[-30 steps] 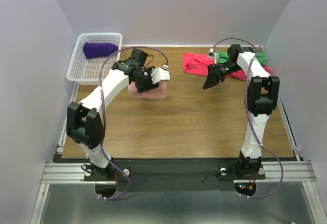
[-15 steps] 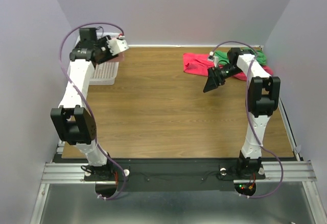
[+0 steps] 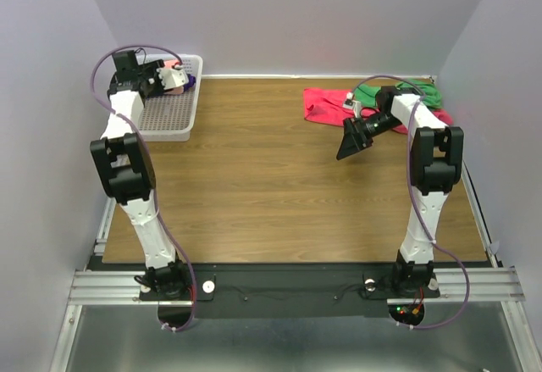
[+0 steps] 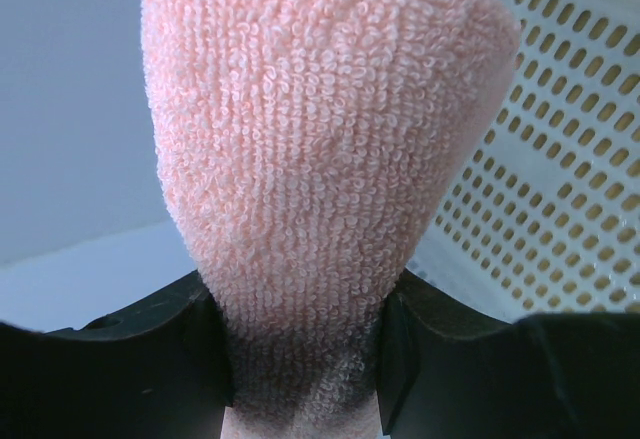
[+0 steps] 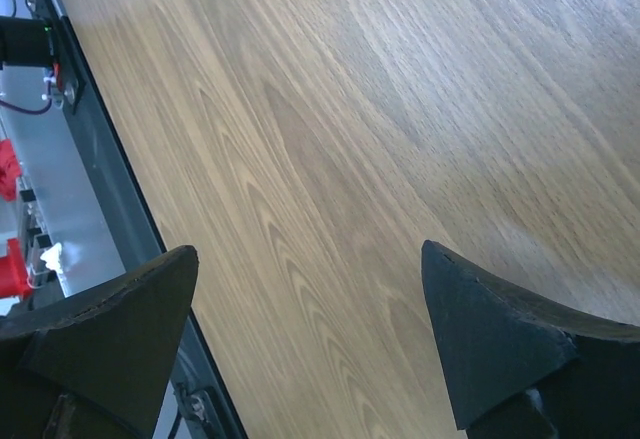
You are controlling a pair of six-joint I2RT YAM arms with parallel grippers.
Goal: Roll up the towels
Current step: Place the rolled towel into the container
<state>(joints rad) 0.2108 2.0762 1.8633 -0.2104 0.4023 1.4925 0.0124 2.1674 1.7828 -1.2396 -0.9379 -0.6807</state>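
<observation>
4 towels show: 1 salmon-pink towel (image 4: 310,159), 1 purple towel (image 3: 194,79), 1 crimson towel (image 3: 324,106) and 1 green towel (image 3: 426,94). There is 1 white mesh basket (image 3: 161,116) and 1 table (image 3: 254,177). 2 arms appear, the left arm (image 3: 125,164) and the right arm (image 3: 426,177), with 2 end effectors: the left end effector (image 4: 300,364) and the right end effector (image 5: 307,254).

The white basket (image 3: 174,116) is pierced all over with a grid of small holes. Over it, a salmon-pink towel (image 4: 320,159) of looped, ribbed pile sits between black jaws, and a sliver of purple towel (image 3: 194,80) shows inside the basket. The bench (image 3: 254,177) under the basket is warm brown wood with darker streaky grain; far across it from the basket lie a crimson towel (image 3: 324,105) and, farther still, a green towel (image 3: 426,94). The arms (image 3: 144,219) are white with black joints and trail pale purple cables (image 3: 144,47).
</observation>
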